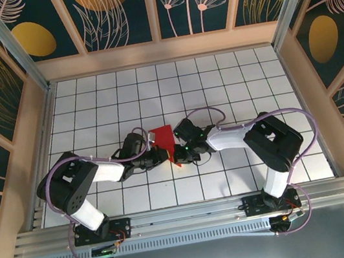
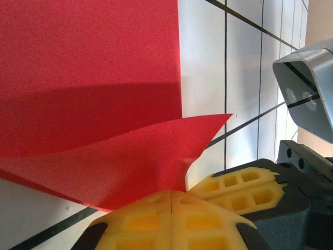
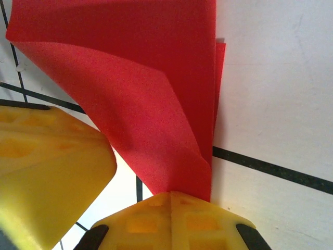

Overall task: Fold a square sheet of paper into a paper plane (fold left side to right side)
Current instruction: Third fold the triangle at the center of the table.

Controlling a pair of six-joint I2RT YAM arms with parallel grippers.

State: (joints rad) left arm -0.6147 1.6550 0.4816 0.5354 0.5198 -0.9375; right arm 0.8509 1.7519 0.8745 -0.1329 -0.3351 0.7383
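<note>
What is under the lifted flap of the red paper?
Another layer of the same red paper, lying flat on the white grid table. Anything beneath that flat layer is covered.

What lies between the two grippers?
The red sheet of paper, its near edge pinched by the left gripper and right gripper; top view shows it.

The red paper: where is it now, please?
The red paper lies mid-table in the top view, held by the left end effector and right end effector.
</note>
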